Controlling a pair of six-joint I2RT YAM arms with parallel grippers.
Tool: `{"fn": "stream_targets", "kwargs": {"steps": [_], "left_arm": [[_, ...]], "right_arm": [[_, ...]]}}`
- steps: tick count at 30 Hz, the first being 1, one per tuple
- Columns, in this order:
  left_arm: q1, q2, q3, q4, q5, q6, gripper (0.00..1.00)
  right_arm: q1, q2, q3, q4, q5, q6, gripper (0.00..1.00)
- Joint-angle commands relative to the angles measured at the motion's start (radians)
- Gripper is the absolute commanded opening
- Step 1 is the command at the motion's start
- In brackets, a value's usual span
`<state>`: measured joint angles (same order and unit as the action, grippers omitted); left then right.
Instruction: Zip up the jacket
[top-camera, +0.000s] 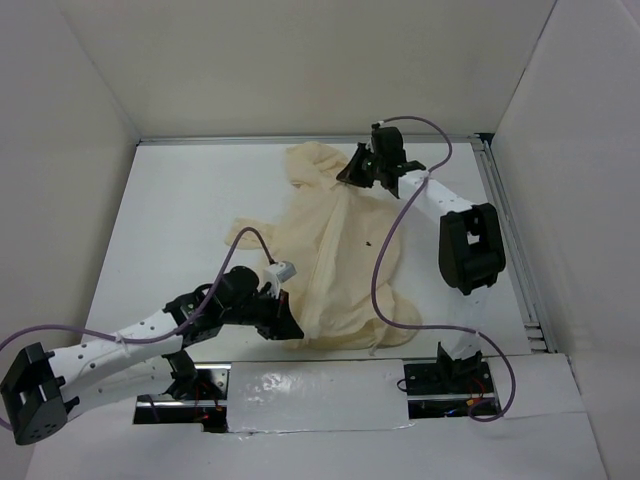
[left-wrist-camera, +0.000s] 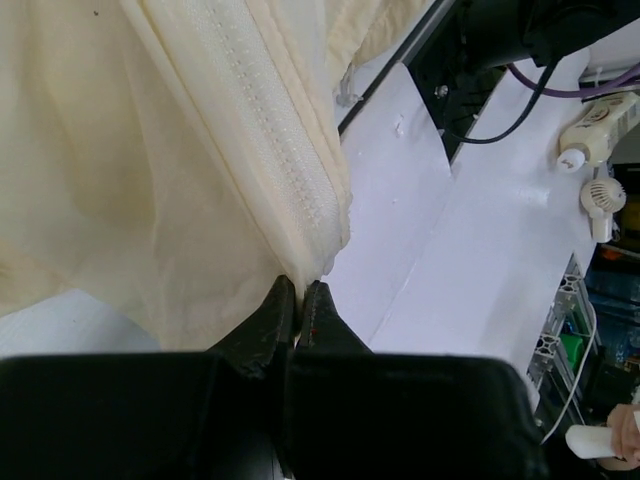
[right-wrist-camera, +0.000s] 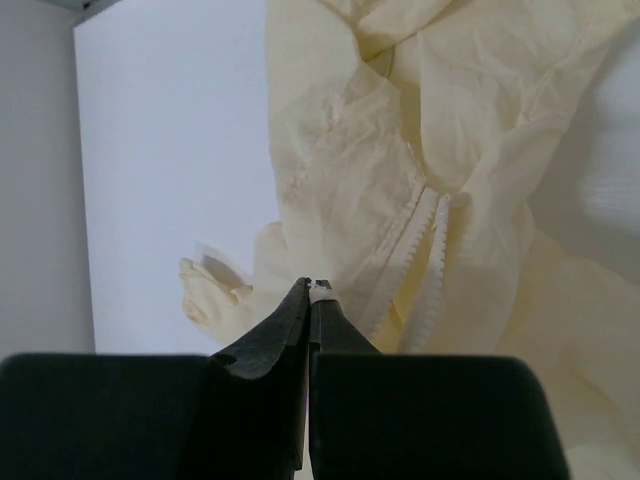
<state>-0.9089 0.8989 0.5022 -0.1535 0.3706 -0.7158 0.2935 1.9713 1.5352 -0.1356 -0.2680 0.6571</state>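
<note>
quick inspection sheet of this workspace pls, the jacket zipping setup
surface: white tabletop, glossy strip at near edge
job's things: cream fabric jacket spread out, hood far; zipper teeth look meshed near hem
clutter: bottle and small white device at edge of white surface
grippers: left gripper jaws shut on jacket hem at zipper end; right gripper jaws shut on small white tab near collar
cables: purple cable draped across jacket
surroundings: white enclosure walls
</note>
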Motion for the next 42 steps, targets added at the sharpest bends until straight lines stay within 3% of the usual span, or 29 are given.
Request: {"fn": "stream_targets", "kwargs": {"steps": [1, 7, 13, 18, 22, 24, 27, 32, 36, 42], "left_arm": [[-0.045, -0.048, -0.010, -0.164, 0.214, -0.050, 0.00], [-0.048, -0.058, -0.065, -0.178, 0.300, -0.112, 0.00], [-0.053, -0.120, -0.090, -0.239, 0.353, -0.131, 0.00], [-0.054, -0.141, -0.114, -0.247, 0.393, -0.148, 0.00], [-0.053, -0.118, -0.097, -0.233, 0.370, -0.139, 0.00], [-0.053, -0.079, -0.047, -0.264, 0.295, -0.116, 0.00], [-0.053, -0.023, 0.013, -0.276, 0.243, -0.085, 0.00], [-0.050, 0.031, 0.059, -0.264, 0.218, -0.054, 0.00], [-0.045, 0.046, 0.070, -0.287, 0.199, -0.071, 0.00], [-0.033, 0.046, 0.073, -0.300, 0.192, -0.082, 0.00]], "right_arm": [[-0.048, -0.016, 0.131, 0.157, 0.147, -0.094, 0.00], [-0.106, 0.266, 0.569, -0.011, 0.144, -0.097, 0.00], [-0.140, 0.411, 0.805, -0.081, 0.198, -0.058, 0.00], [-0.171, 0.301, 0.626, -0.004, 0.116, -0.100, 0.00], [-0.179, 0.206, 0.452, 0.051, -0.235, -0.152, 0.00], [-0.163, 0.141, 0.286, 0.016, -0.401, -0.171, 0.00], [-0.111, 0.077, 0.175, -0.085, -0.497, -0.232, 0.00], [-0.025, -0.048, -0.142, -0.041, -0.377, -0.266, 0.00], [0.024, -0.188, -0.422, 0.129, -0.277, -0.229, 0.00], [0.098, -0.376, -0.579, 0.206, -0.209, -0.205, 0.00]]}}
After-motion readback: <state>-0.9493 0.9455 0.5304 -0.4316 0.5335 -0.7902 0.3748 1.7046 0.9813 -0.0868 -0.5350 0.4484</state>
